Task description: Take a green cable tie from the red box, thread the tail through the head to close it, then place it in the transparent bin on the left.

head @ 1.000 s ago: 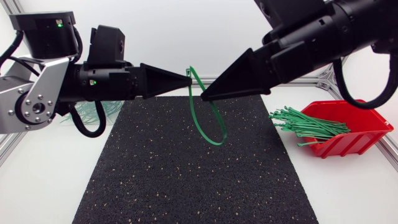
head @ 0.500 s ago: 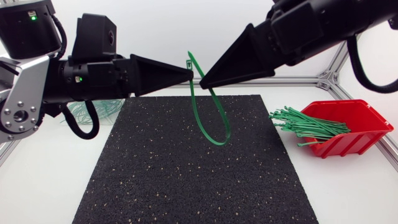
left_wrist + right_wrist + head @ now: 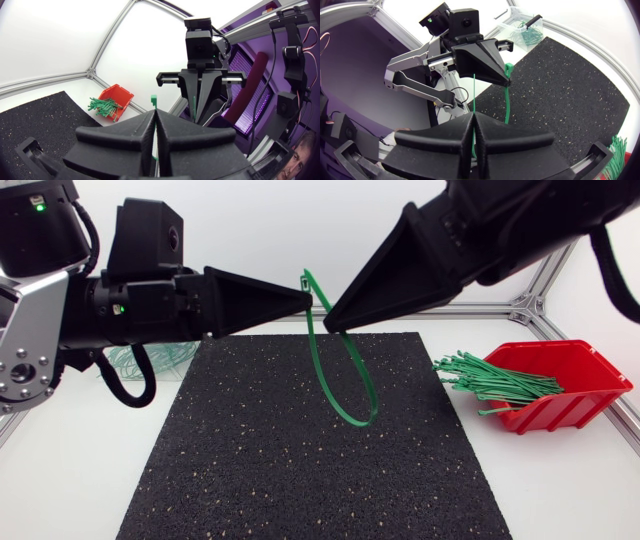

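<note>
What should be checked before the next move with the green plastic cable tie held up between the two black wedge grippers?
1. Left gripper shut on the green plastic cable tie beside its square head: ok.
2. Right gripper shut on the tie's strap: ok.
3. Tail passed through the head: cannot tell.
4. Loop hanging in a smooth curve below both grippers, no kink: ok.
5. Transparent plastic bin open on top, with ties visible inside: ok.
</note>
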You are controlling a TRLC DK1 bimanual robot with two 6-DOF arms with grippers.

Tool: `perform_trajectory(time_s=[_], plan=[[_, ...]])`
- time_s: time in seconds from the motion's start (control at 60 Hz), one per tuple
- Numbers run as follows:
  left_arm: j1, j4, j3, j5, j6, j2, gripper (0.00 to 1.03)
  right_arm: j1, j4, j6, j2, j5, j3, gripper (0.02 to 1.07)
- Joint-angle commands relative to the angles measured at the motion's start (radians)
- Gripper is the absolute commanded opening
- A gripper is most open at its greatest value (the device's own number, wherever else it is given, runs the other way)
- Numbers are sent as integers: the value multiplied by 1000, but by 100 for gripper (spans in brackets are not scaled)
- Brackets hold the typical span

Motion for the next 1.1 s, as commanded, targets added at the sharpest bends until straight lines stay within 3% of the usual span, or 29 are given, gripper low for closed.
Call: perform_trajectory(time_s=[0.0,0.233,0.383,0.517,0.717,1.083], plan=[[-11,22,-20,14,-25,-25,3,14,-46,104,-10,-6,54,7],[-13,30,-18,14,-27,-42,3,5,-130,327,23,-61,56,7],[-19,33,-15,6,-27,-48,3,-19,-84,568,-8,-104,21,7],[-27,33,-3,-14,-24,-44,3,-18,-49,669,-11,-124,21,7],[-27,36,9,-38,-22,-25,3,-26,31,787,-10,-207,-18,7],[-44,36,43,-91,-51,-25,3,-52,37,867,-10,-317,-25,7]])
